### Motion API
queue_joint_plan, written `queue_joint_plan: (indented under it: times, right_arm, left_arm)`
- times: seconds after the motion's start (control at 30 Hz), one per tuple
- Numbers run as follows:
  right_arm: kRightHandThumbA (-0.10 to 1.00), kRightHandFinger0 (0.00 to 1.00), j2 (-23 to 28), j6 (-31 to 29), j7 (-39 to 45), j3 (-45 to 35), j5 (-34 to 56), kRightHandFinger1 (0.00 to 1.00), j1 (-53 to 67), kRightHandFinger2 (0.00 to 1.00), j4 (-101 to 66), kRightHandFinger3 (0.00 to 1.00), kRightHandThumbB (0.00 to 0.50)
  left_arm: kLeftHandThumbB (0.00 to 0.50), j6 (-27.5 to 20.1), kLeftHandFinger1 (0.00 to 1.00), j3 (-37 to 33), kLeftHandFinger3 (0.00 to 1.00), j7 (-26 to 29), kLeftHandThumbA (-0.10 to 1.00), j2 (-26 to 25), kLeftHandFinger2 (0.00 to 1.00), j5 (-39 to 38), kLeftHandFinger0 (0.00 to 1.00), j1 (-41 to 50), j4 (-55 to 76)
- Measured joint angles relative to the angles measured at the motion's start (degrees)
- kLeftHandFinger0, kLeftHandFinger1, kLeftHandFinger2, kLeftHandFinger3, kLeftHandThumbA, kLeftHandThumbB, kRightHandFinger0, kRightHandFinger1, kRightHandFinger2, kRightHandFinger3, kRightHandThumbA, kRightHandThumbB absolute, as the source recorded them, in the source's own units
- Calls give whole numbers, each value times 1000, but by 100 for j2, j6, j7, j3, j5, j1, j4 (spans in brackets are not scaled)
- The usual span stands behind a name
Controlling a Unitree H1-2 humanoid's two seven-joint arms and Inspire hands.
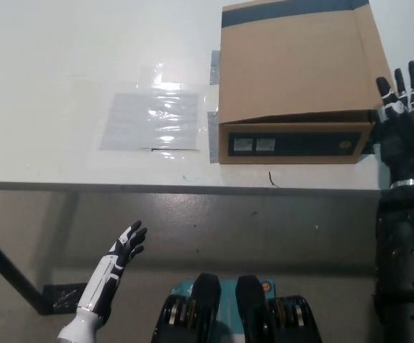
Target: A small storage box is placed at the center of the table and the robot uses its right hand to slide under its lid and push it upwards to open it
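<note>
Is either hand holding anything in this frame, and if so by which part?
Nothing is held. The right hand is open beside the storage box's right edge, gripping nothing; the left hand hangs open below the table.
</note>
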State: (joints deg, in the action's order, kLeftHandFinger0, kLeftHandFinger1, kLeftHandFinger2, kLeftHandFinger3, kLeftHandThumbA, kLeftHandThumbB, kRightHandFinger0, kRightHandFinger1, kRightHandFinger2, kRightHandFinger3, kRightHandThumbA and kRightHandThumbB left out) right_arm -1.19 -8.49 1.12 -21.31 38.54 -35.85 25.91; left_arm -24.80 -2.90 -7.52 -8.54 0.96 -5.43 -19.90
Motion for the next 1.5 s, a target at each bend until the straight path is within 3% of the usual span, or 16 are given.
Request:
queue_joint_plan:
  times: [0.1, 0.47, 0.87, 1.07, 1.13, 1.2, 1.5]
  right_arm:
    - [1000, 1000, -42, 5, 30, -72, 86, 1000, -59, 1000, 92, 1000, 306]
    - [1000, 1000, -125, 67, 51, -158, 311, 1000, -161, 1000, -14, 1000, 314]
    - [1000, 1000, -256, 402, -25, -122, 482, 1000, -161, 1000, -1142, 1000, 290]
    - [1000, 1000, -315, 489, -87, -140, 557, 1000, -161, 1000, -1114, 1000, 306]
    - [1000, 1000, -320, 504, -87, -156, 593, 1000, -161, 1000, -1074, 1000, 289]
    - [1000, 1000, -323, 518, -88, -166, 643, 1000, -161, 1000, -1022, 1000, 316]
    - [1000, 1000, -323, 499, -82, -243, 781, 1000, -176, 1000, -522, 1000, 295]
  left_arm:
    - [500, 0, 1000, 0, 1000, -1, 1000, 0, 1000, 0, 1000, 0, 0]
    - [500, 0, 1000, -1, 1000, 0, 1000, 0, 1000, 0, 1000, 0, 0]
    - [500, 0, 1000, -3, 1000, 0, 1000, 0, 1000, 1, 1000, -5, 1]
    - [500, 0, 1000, -3, 1000, 0, 1000, 0, 1000, 1, 1000, -19, 0]
    - [500, 0, 1000, -3, 1000, 0, 1000, 0, 1000, 1, 1000, -29, 0]
    - [500, 0, 1000, -3, 1000, 0, 1000, 0, 1000, 2, 1000, -40, 0]
    - [500, 0, 1000, -3, 1000, -8, 1000, -7, 1000, 0, 1000, -85, -1]
